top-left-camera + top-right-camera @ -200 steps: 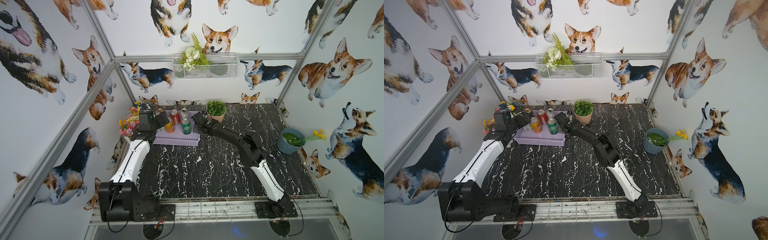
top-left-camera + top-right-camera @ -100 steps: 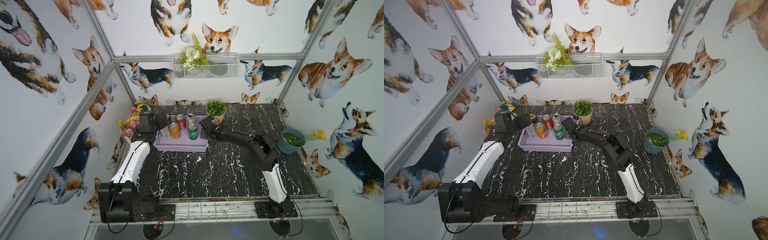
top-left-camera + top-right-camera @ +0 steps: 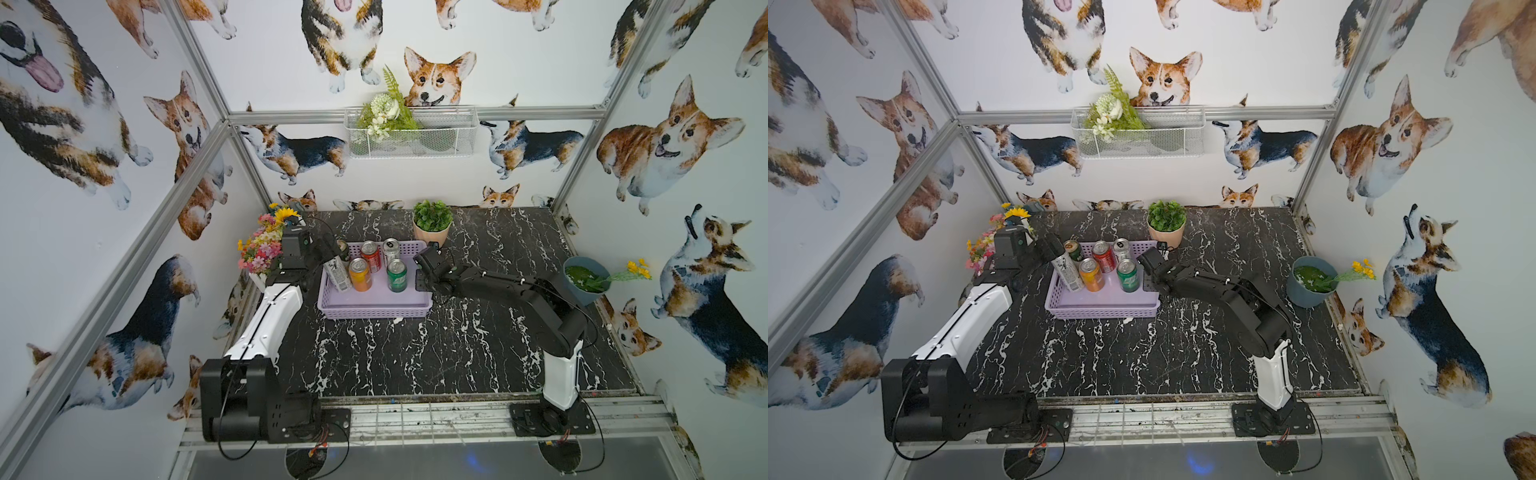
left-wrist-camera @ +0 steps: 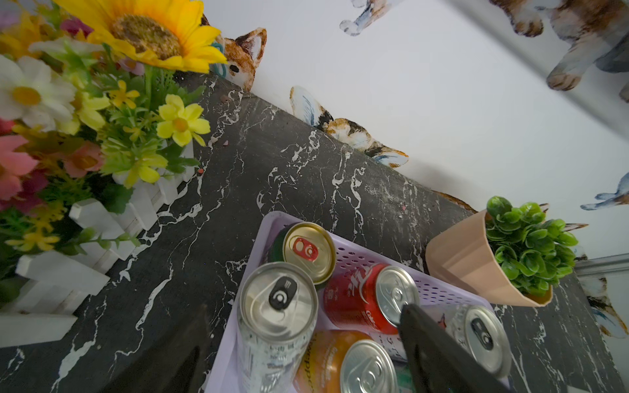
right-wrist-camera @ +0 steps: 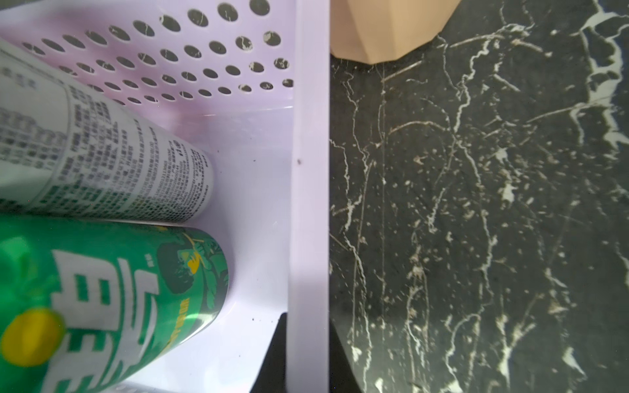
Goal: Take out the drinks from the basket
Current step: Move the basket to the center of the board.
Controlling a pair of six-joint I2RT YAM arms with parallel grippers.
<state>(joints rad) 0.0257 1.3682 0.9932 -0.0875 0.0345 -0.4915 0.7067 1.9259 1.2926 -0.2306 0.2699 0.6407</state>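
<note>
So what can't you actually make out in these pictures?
Left pincer: too small and dark in both top views to show its tips; in the left wrist view one finger is a dark blur, so contact with the silver can is unclear.
Right pincer: the right wrist view shows only dark slivers either side of the basket wall, cut off by the picture's edge.
Green can: its top is cut off there too.

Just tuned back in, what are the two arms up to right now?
The right gripper is shut on the right rim of the lavender basket, holding it. The left gripper is open, its fingers either side of the slim silver can at the basket's left end, not yet gripping. All six drinks are in the basket.
</note>
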